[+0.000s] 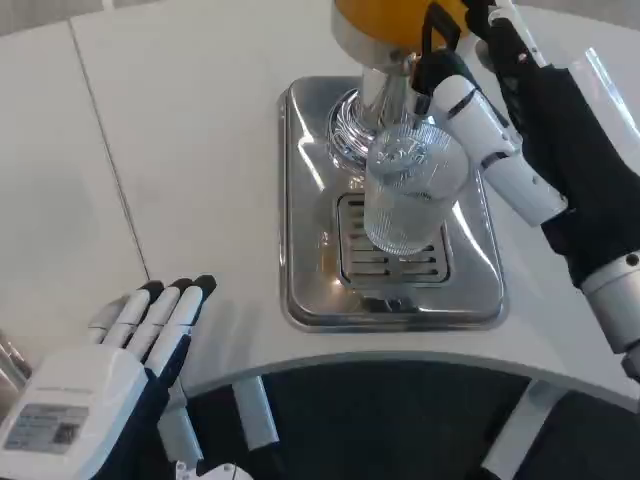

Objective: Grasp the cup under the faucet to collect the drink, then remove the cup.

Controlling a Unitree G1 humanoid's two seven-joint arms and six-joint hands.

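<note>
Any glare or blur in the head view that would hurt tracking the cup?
Head view: the shiny steel drip tray throws bright highlights and reflections around the grate; the clear ribbed plastic cup, standing on the drip tray, has low contrast against that metal, so its edges read faintly; the left hand looks slightly soft at the near edge; the white table is evenly lit.

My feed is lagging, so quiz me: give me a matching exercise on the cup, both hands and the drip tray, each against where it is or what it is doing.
Things:
1. cup
2. right hand
3. left hand
4. drip tray

States:
A. hovers open over the white table
B. shiny metal, slotted grate in the middle
C. clear, ribbed, standing on the grate
D. is open by the tap, above the cup

Pairs: 1-C, 2-D, 3-A, 4-B
</note>
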